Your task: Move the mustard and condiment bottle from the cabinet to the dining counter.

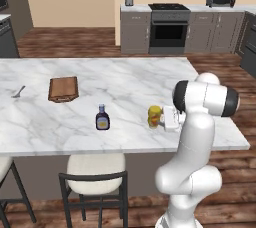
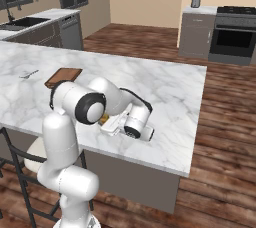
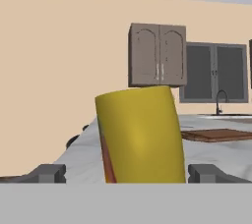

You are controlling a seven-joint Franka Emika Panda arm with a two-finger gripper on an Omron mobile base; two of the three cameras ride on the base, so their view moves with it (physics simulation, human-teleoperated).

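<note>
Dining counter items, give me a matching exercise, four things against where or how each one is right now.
Things:
1. mustard
2. condiment bottle
3. cutting board
4. gripper

States:
A. flat on the dining counter, toward its left part
B. jaws spread wide, either side of a bottle
C. upright, left of the yellow bottle, apart from it
D. upright between the jaws

Pairs: 1-D, 2-C, 3-A, 4-B

A home kitchen: oven range [image 1: 169, 28], marble island [image 1: 125, 79], sink faucet [image 3: 220, 101]
</note>
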